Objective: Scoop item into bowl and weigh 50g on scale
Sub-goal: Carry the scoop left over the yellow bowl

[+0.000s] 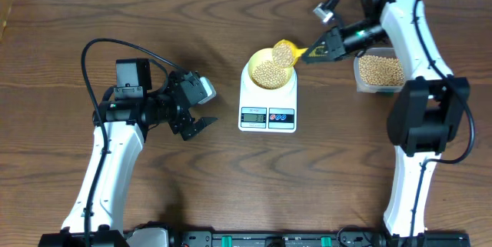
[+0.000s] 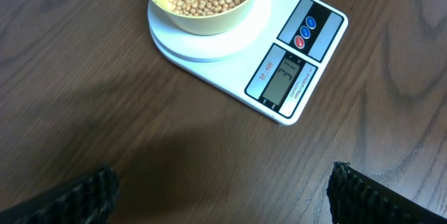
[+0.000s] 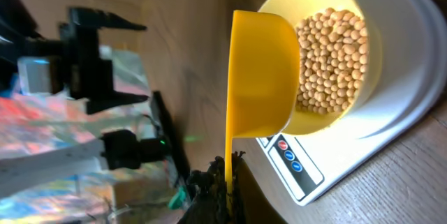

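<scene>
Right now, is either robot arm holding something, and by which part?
The right end effector holds the yellow scoop by the end of its handle. The left end effector is open and empty.

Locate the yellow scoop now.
Overhead view: the scoop hangs just right of centre, above the far-right rim of the bowl on the scale, its handle held by the right gripper.

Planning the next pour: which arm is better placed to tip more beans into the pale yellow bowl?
Right. The right gripper is shut on the bright yellow plastic scoop over the round pale yellow bowl; the left gripper is open and empty.
</scene>
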